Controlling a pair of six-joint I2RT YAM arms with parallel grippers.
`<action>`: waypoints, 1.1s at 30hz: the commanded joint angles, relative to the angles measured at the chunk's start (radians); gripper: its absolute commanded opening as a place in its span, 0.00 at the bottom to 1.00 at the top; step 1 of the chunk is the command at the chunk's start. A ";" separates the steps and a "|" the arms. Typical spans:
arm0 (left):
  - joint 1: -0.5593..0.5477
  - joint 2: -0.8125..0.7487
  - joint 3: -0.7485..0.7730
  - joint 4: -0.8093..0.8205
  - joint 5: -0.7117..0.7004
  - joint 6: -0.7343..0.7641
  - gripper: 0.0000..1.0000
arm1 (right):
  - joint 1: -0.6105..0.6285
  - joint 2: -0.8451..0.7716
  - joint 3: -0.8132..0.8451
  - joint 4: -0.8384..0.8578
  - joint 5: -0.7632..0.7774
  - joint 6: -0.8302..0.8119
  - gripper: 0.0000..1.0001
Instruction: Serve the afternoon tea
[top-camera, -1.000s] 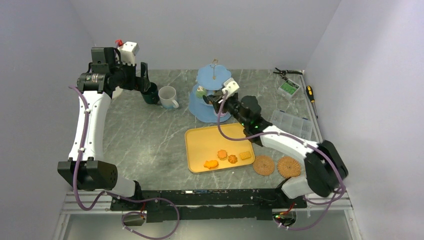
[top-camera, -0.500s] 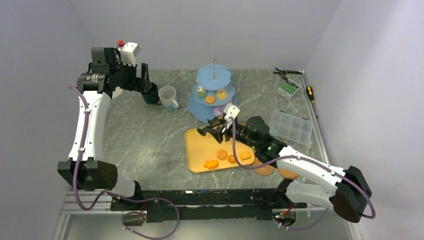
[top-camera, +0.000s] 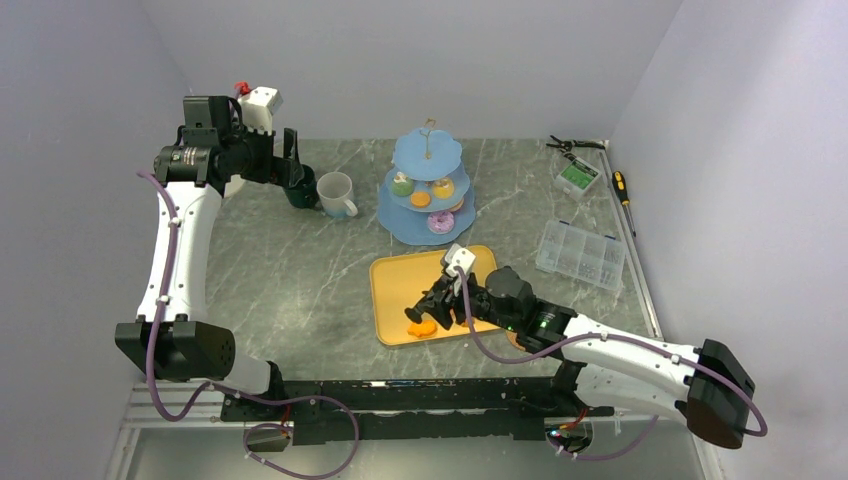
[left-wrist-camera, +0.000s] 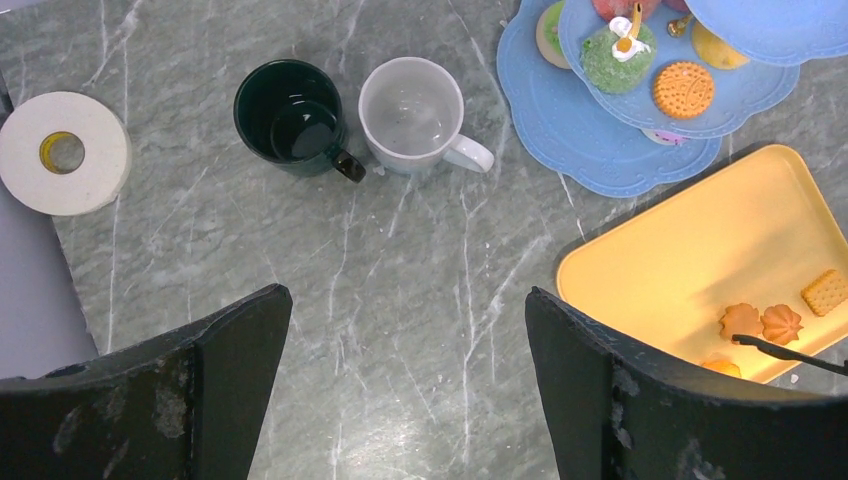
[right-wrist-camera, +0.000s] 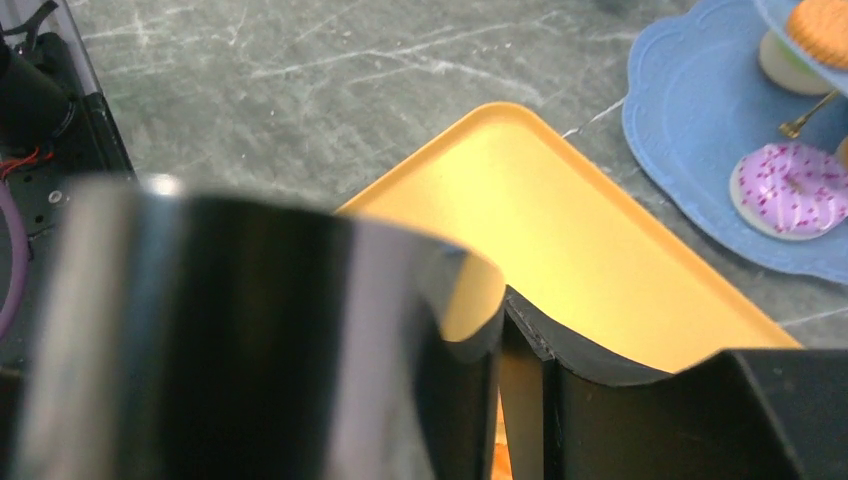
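Moved: right gripper (top-camera: 442, 298), from blue tiered stand (top-camera: 408, 226) down over flat yellow tray (top-camera: 398, 282), clamped on glossy black tongs (right-wrist-camera: 250, 340); left gripper (left-wrist-camera: 405, 345) gapes wide above marble tabletop (left-wrist-camera: 400, 250).

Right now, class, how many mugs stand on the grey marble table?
2. The round dark green mug sits left of the round white mug in the left wrist view; the white one is nearer the light-blue three-tier stand. No other mug shows.

No legible text, labels or numbers anywhere.
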 joint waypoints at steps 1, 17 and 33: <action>0.005 -0.024 0.040 -0.003 0.027 0.010 0.93 | 0.020 -0.018 -0.021 0.018 0.033 0.065 0.59; 0.005 -0.017 0.048 -0.003 0.031 0.006 0.93 | 0.023 0.037 -0.034 0.008 -0.032 0.077 0.59; 0.005 -0.004 0.073 -0.003 0.035 0.000 0.93 | 0.025 0.108 -0.041 0.031 -0.031 0.068 0.48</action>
